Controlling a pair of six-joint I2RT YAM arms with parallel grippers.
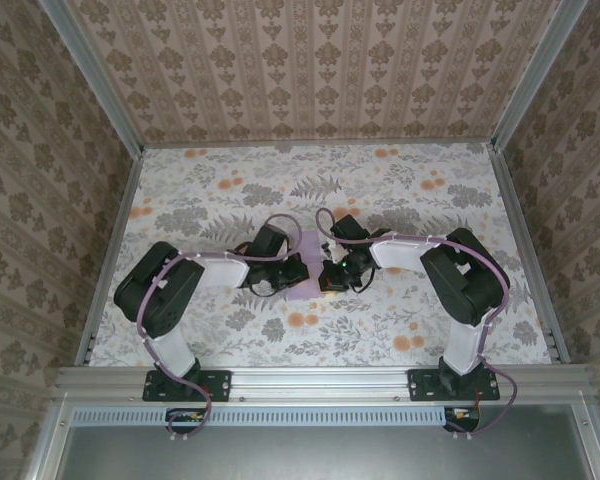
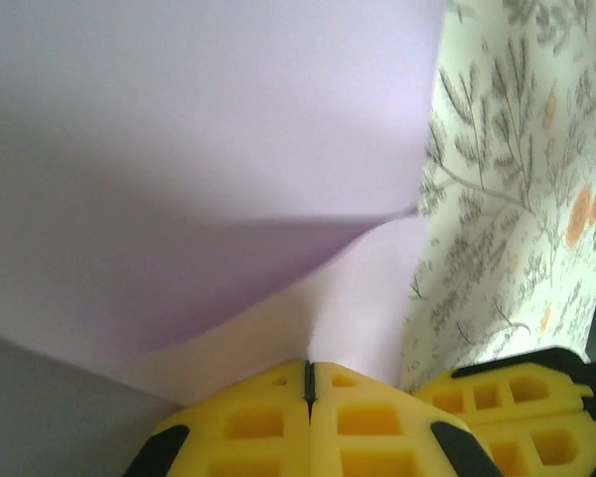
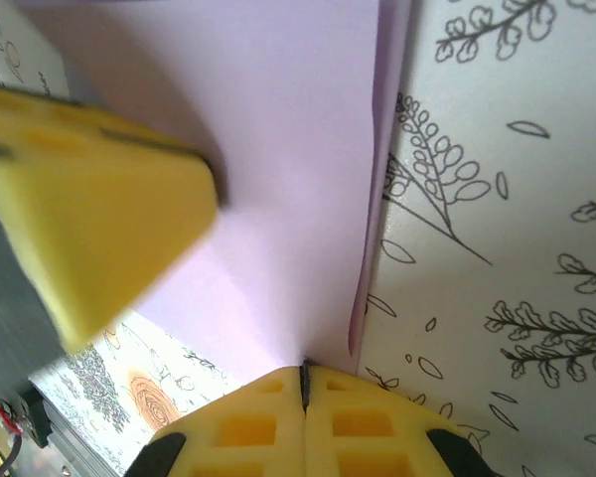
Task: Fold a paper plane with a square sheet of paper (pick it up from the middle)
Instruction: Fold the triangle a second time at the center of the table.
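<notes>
Left end effector [image 1: 296,276] and right end effector [image 1: 332,277] stood tip to tip near the middle of the floral worktop [image 1: 400,200], with the lilac paper [image 1: 308,243] between and beneath them. From above, the paper showed as a narrow strip. Its long axis ran from the near edge of the worktop toward the far wall, and one end reached out beyond the end effectors on each side. Neither end could be told to be pointed.

In the left wrist view, the left end effector [image 2: 309,373] had its yellow pads pressed together along a thin dark seam, closed on the near edge of the paper [image 2: 209,149]. The sheet rose away from the pads in two layers, the upper one bowed and casting a darker purple shadow on the lower. The paper's right edge lay against the worktop, and the yellow fingers [image 2: 517,397] of the right end effector sat just beside it at lower right.

In the right wrist view, the right end effector [image 3: 304,376] was likewise closed, its pads meeting on the paper [image 3: 288,149] where the sheet narrowed to the seam. A doubled edge ran straight away from the pads along the paper's right side, the worktop lying beyond it. A blurred yellow finger [image 3: 89,219] of the left end effector rested on the paper at left.
</notes>
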